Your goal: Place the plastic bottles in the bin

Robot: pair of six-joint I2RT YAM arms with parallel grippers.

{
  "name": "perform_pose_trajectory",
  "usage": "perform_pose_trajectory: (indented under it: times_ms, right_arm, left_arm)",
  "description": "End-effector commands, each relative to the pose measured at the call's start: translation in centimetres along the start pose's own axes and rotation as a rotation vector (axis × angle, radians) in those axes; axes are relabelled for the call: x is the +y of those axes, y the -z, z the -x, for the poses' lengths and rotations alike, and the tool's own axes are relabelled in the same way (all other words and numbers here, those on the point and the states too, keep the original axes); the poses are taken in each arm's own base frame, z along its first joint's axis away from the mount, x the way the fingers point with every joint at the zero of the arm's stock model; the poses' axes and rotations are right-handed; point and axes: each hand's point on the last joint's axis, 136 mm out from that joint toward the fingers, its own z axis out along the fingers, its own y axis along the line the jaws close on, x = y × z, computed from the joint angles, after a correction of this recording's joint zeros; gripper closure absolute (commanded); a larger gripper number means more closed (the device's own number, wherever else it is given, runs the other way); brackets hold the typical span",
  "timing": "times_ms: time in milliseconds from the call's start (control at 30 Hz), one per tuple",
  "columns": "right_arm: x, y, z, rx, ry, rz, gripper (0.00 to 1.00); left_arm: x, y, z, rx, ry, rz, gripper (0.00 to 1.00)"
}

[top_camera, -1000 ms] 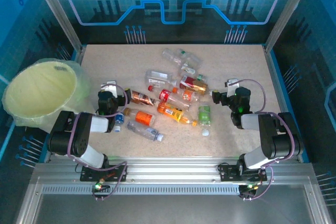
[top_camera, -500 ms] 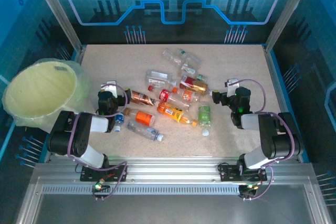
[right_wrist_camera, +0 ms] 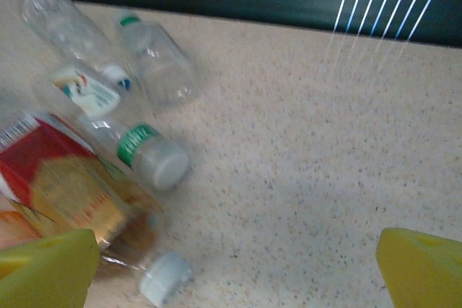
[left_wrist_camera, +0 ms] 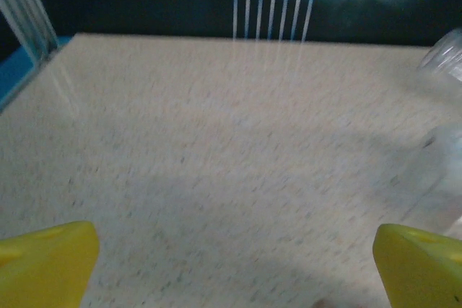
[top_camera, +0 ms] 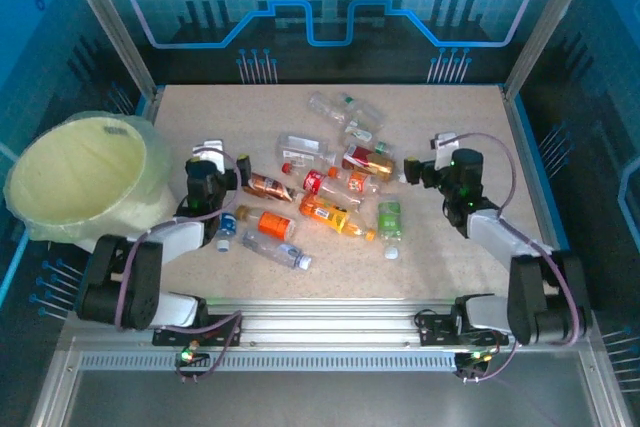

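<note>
Both hands have risen since a second ago. The elbows that stood folded near the table's [top_camera: 450,247] near edge now lie lower and longer.

The left fingers [top_camera: 224,157] have risen a little. They are spread wide with nothing between them. They sit just beside the brown-labelled bottle [top_camera: 268,187] at the left end of the heap, with the bin [top_camera: 80,172] off to their left. In the left wrist view they hang over bare table, with a clear bottle [left_wrist_camera: 444,171] at the right edge.

The right fingers [top_camera: 428,153] have likewise risen. They are released just as wide and hold nothing. They are now close to the red-and-yellow-labelled bottle [top_camera: 368,160]. In the right wrist view that bottle lies by the left fingertip, its white cap [right_wrist_camera: 164,278] pointing toward the camera — whether the fingertip touches it cannot be told. Past it lie a green-collared bottle [right_wrist_camera: 137,146] and two clear ones.

The plastic bottles [top_camera: 329,183] themselves have not shifted — they all lie scattered across the middle of the table, just as before. The bin stands in the same place at the table's left side, its bag-lined rim well apart from the nearest bottle.
</note>
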Motion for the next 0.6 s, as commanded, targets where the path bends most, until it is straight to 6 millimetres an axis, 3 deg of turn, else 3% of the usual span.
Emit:
perform_pose_trajectory:
  times_ms: [0,200,267,400,567]
  right_arm:
    - [0.9,2.3,-2.5,0.217,-0.137,-0.016,0.00]
    - [4.8,6.0,-6.6,0.450,-0.303,0.020,0.00]
    - [5.5,7.3,-8.7,0.532,-0.361,0.004,0.00]
    - [8.7,9.0,-12.0,0.670,-0.353,0.127,0.00]
    - [9.7,9.4,-13.7,0.711,-0.300,0.103,0.00]
  left_arm:
    - [-0.4,1.4,1.6,0.014,0.054,0.036,0.01]
    - [-4.3,5.4,3.1,0.139,0.306,-0.022,0.01]
    - [-5.4,6.9,2.4,0.227,0.450,-0.042,0.01]
    - [-8.0,9.3,-0.8,0.425,0.646,-0.104,0.01]
    - [-11.0,10.7,-2.5,0.538,0.707,-0.255,0.01]
